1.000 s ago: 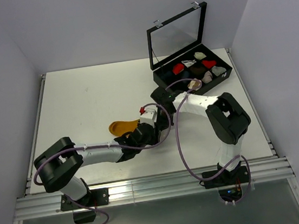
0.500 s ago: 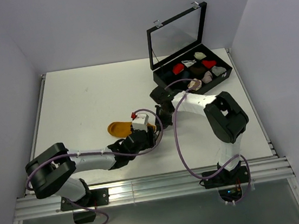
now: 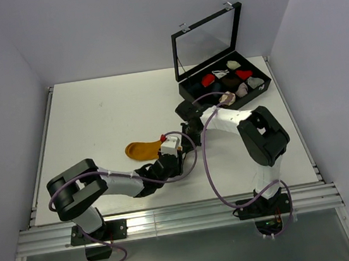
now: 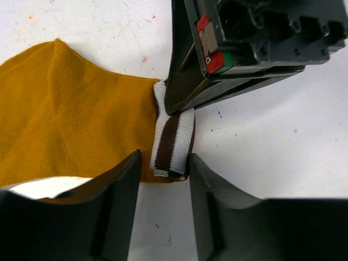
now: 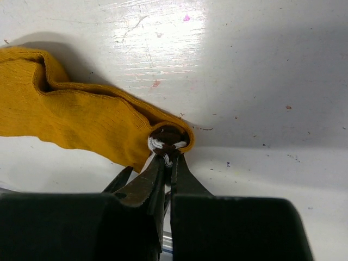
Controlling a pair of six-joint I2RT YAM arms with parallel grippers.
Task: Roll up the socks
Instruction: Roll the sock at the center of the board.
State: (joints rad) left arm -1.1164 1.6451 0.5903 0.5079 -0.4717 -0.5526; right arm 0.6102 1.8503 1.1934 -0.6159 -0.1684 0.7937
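**Cuff pinned, roll begun:** The dark, white-striped cuff [image 4: 174, 136] of the mustard sock [image 4: 70, 119] is gripped by the right gripper [image 5: 167, 159]. Its fingers are clenched on a small coil of the band right at their tips. The rest of the sock is laid flat on the white table [image 3: 96, 114], off to the left of those fingers.

The left gripper [image 4: 163, 166] is placed opposite with its fingers parted. The striped band is lodged between them at their tips, and no squeeze on it is seen. The cuff is judged to be pinned by one arm so that the first turn is held tight, while the other arm is set to take it over or push it along the foot.

The coiled end of the roll is shown only by the right wrist view. The flat stripes and the gap between the left fingers are shown only by the left wrist view. From overhead both sets of fingertips are hidden under the wrists, and only the sock's toe is seen.

An open black case [image 3: 256, 95] of small sock bundles [image 3: 208, 80] is seen well apart from both grippers, beyond the right one. A brown sock can be made out in it.
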